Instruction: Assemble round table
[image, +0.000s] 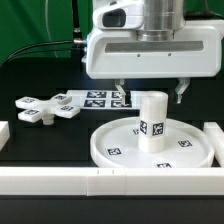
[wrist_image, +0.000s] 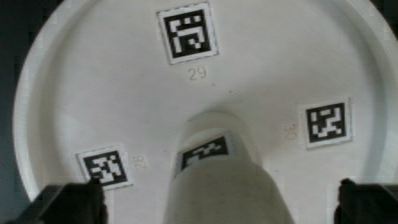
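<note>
Tool (image: 150, 95) wide open, empty: centre it over the upright leg (image: 152, 125) on the disc (image: 120, 131) before you close.

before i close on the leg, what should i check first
1. The pincer is open: ok, its tips stand apart.
2. The leg stands upright on the round disc: ok.
3. The leg sits between the fingertips: ok, the wrist view shows one tip on each side.
4. The leg is fastened into the round disc: cannot tell, the joint is hidden.
5. The cross-shaped piece is out of the way: ok, it lies off to the exterior view's left, apart from the round disc.
</note>
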